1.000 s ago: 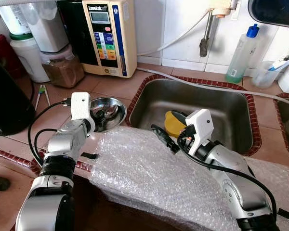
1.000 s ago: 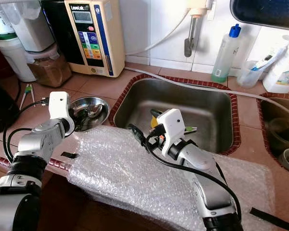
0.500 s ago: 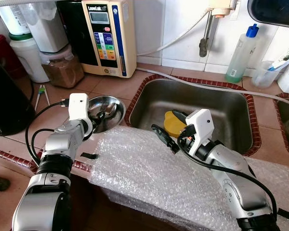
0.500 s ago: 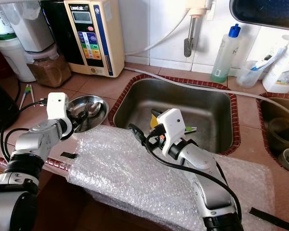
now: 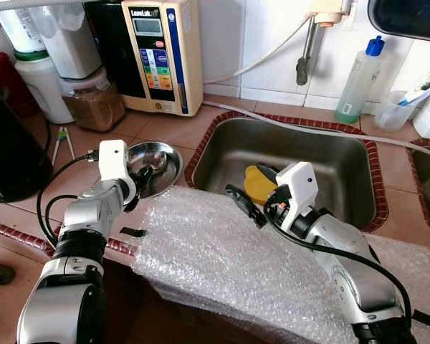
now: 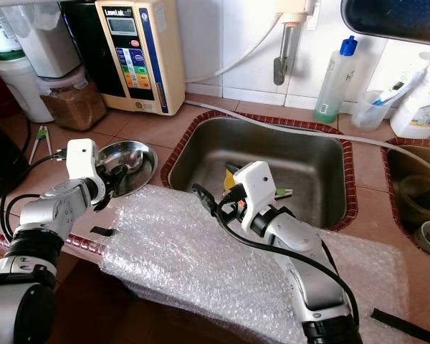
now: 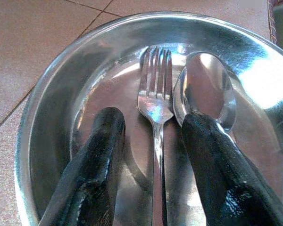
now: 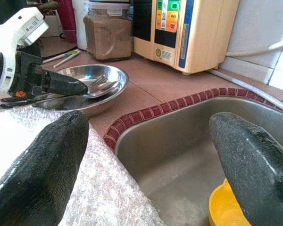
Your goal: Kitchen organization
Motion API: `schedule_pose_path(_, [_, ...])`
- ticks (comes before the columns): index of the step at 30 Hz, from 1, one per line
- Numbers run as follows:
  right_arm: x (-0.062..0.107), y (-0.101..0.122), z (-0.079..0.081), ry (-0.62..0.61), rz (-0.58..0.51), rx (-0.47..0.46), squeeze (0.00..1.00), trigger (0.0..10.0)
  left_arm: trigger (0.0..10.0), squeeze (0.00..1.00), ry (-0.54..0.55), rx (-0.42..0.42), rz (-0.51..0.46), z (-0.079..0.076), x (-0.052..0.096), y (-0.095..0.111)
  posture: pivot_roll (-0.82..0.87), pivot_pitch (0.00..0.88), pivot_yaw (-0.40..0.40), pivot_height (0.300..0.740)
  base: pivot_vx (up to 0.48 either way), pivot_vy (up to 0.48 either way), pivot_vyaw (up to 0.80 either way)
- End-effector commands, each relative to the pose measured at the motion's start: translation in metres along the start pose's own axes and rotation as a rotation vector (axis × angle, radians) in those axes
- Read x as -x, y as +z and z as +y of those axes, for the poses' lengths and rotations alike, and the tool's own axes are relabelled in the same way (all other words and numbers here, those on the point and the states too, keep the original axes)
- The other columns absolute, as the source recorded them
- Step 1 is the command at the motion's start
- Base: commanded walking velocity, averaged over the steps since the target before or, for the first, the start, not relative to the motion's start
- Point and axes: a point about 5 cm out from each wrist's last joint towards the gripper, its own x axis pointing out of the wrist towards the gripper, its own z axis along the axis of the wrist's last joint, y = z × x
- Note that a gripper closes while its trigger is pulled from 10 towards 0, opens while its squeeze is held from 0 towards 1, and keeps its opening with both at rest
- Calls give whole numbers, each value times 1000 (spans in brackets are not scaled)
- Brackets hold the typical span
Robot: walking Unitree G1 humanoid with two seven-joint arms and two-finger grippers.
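A shiny steel bowl (image 5: 166,152) sits on the tiled counter left of the sink (image 5: 308,143). A fork (image 7: 154,94) and a spoon (image 7: 210,89) lie side by side in it. My left gripper (image 7: 153,120) reaches into the bowl, open, with one finger on each side of the fork's handle. My right gripper (image 5: 252,188) hovers open at the sink's near left corner, above the edge of a bubble wrap sheet (image 5: 222,251). A yellow object (image 5: 256,183) lies in the sink just beyond it, partly hidden by the wrist.
A beige water ioniser (image 5: 161,54), a jar of brown powder (image 5: 93,100) and white containers stand at the back left. A large black appliance (image 5: 7,150) is at far left. A soap bottle (image 5: 358,79) stands behind the sink. A second basin lies at far right.
My left gripper has shifted slightly to the left inside the bowl. The right arm has stayed where it was.
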Motion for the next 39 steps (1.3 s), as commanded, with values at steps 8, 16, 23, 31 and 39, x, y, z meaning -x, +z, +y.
schedule_pose_path(8, [3,2,3,64,6,-8,0,10000,0,0,-22,38,35,-5,-2,-4,-210,0,88,740,0,0,0])
schedule_pose_path(16, [11,-2,10,175,53,-32,0,10000,0,0,-22,56,39,-6,-2,-7,-213,0,86,740,0,0,0])
schedule_pose_path(23, [15,-4,11,214,77,-50,0,10000,0,0,-24,52,28,-6,-2,-6,-217,0,87,740,0,0,0])
schedule_pose_path(31, [19,-4,9,208,88,-46,0,10000,0,0,32,-17,-104,-7,1,13,-227,0,87,740,0,0,0])
schedule_pose_path(39, [19,-2,5,174,81,-46,0,10000,0,0,59,-84,-136,-10,3,9,-226,0,84,740,0,0,0])
